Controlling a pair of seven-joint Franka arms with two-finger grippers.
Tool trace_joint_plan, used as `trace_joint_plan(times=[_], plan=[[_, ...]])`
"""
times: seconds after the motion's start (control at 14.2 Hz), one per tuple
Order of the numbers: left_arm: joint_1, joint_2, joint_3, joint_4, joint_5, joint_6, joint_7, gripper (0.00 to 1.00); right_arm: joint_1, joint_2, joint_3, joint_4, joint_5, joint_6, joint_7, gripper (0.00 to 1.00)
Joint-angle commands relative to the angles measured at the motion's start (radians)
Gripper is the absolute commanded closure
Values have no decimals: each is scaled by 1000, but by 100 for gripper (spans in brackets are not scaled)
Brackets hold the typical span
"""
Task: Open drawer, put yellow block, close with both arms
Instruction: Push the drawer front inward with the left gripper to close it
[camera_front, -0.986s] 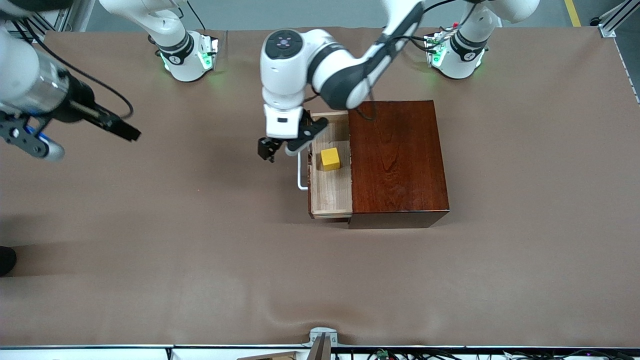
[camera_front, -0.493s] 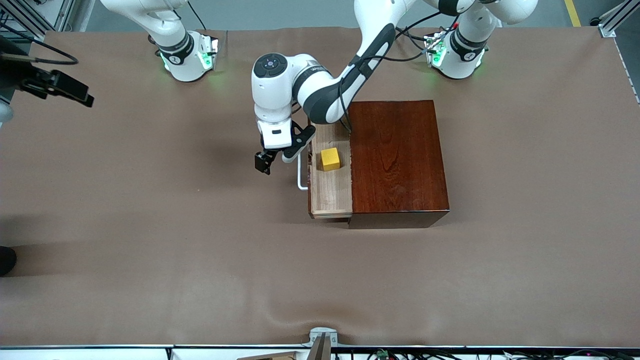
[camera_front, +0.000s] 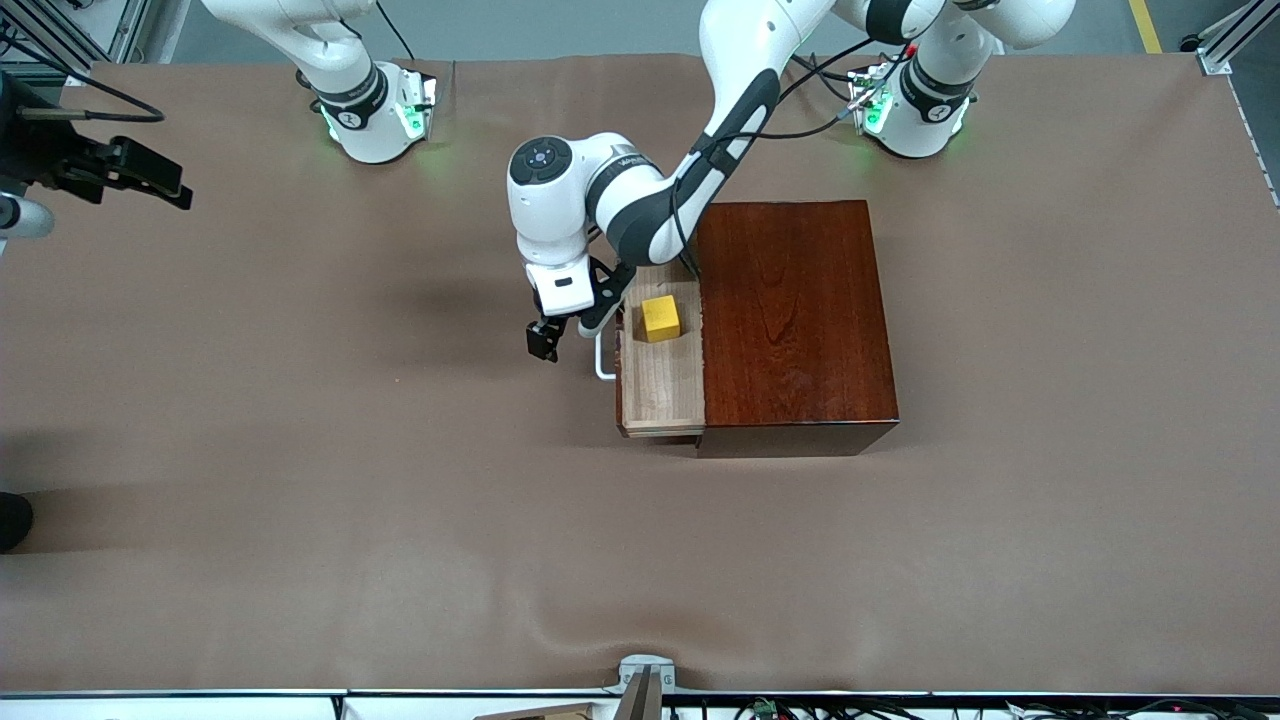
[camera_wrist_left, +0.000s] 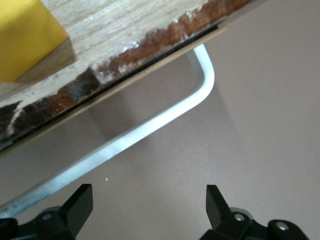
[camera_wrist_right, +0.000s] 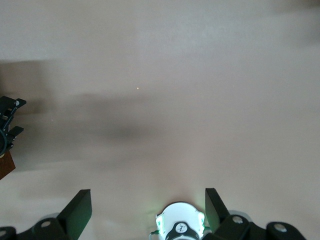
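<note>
Drawer pulled out of the dark wooden box toward the right arm's end of the table. Yellow block already inside, on the pale tray floor, in the part farther from the front camera.

White handle on the drawer's front, long axis running from nearer to farther from the front camera, square across the sliding direction.

Left gripper just beside that handle, low over the table on the side toward the right arm's end, fingers spread and pinching nothing; in the left wrist view the bar crossing ahead of both fingertips.

Right gripper also spread and empty, waiting well apart, over the right arm's end of the table.

Judged: left arm nearer by far; closing push toward the left arm's end, against handle or drawer front.
</note>
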Motion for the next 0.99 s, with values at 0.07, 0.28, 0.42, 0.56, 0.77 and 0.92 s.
trace_joint_plan(times=[0.07,0.28,0.42,0.56,0.77,0.92], plan=[[-6,3,26,29,22,-61,-16,0,-32,-20,20,24,-17,7,-38,0],[5,0,27,28,23,-120,5,0,-48,-19,21,32,-14,1,-41,0],[8,-5,27,28,23,-155,7,0,-45,-19,21,32,-16,1,-41,0],[23,-14,27,28,23,-190,7,0,-45,-19,21,32,-14,-1,-42,0],[33,-21,27,25,25,-221,7,0,-40,-19,21,30,-14,-1,-41,0],[39,-21,27,20,26,-246,7,0,-46,-19,20,27,-14,-1,-42,0]])
